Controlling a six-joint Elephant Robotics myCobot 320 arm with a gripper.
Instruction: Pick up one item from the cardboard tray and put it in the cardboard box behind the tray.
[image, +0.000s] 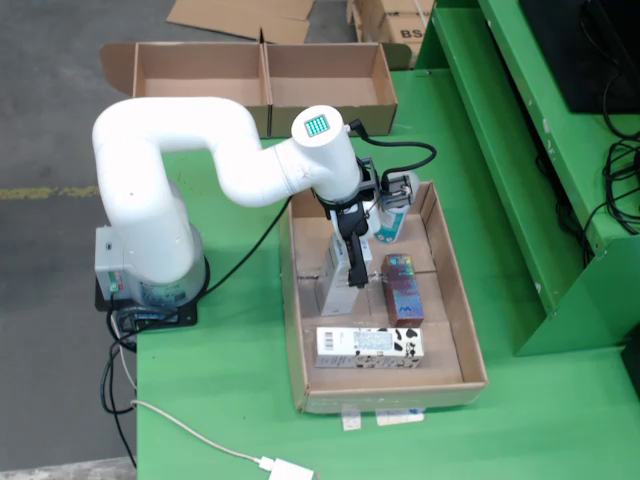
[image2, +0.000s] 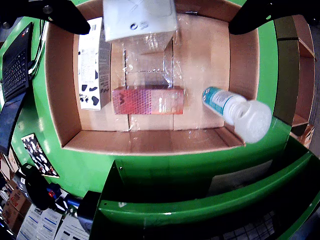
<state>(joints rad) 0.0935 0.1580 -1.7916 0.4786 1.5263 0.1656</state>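
Note:
The cardboard tray (image: 292, 330) (image2: 150, 142) lies on the green table. It holds a white-grey carton (image: 333, 285) (image2: 140, 17), a shiny red-purple box (image: 402, 288) (image2: 147, 100), a cow-patterned carton (image: 368, 345) (image2: 90, 65) and a teal-labelled bottle with a white cap (image: 392, 215) (image2: 235, 110). My gripper (image: 353, 268) (image2: 160, 30) hangs over the white-grey carton. It is open, its black fingers (image2: 55, 15) standing well clear of the carton on both sides. The empty two-compartment cardboard box (image: 265, 85) sits behind the tray.
The white arm's base (image: 150, 280) stands at the table's left edge, with cables trailing to an adapter (image: 285, 468). A green shelf frame (image: 520, 180) rises along the tray's right side. In the wrist view, a laptop (image2: 15, 60) sits at the left.

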